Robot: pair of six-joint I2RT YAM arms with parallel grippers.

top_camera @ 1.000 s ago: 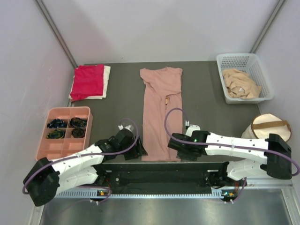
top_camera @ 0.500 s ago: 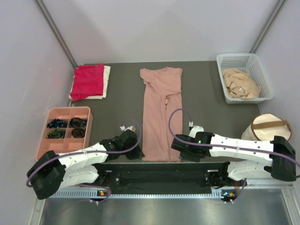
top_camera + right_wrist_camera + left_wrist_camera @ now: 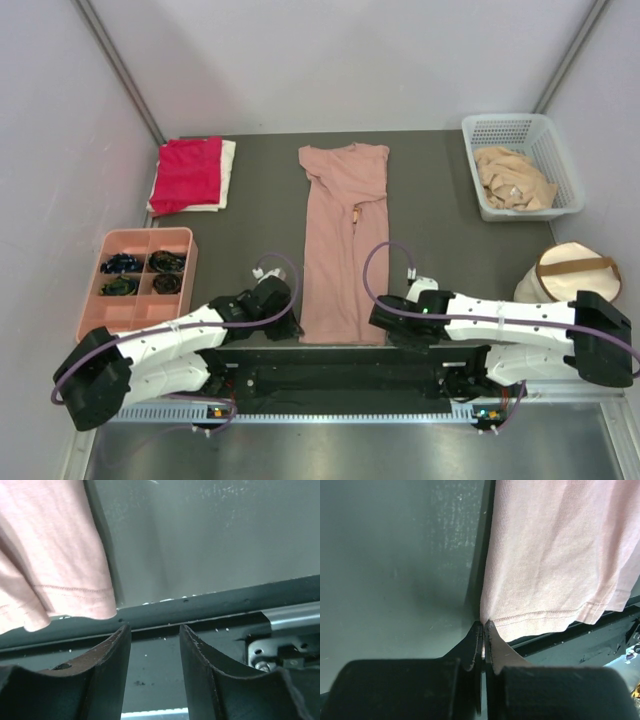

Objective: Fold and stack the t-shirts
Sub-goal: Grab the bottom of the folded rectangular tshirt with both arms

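Observation:
A dusty-pink t-shirt (image 3: 340,240) lies flat, folded into a long strip, collar at the far end and hem at the table's near edge. My left gripper (image 3: 298,325) (image 3: 484,625) is shut on the hem's left corner, where the pink cloth (image 3: 555,555) meets the fingertips. My right gripper (image 3: 380,325) (image 3: 153,628) is open with nothing between its fingers. It hangs over the table's near edge, just right of the hem's right corner (image 3: 45,555). A folded red t-shirt (image 3: 187,172) rests on a white one (image 3: 228,170) at the far left. A tan one (image 3: 515,178) lies crumpled in a basket.
The white basket (image 3: 508,122) stands at the far right. A round cream bag with a brown strap (image 3: 570,270) sits at the right edge. A pink compartment tray (image 3: 140,236) holding dark small items is on the left. A black rail (image 3: 210,605) runs along the near edge.
My left gripper has closed on the pink shirt's left hem corner. My right gripper has shifted slightly towards the near edge and stayed open.

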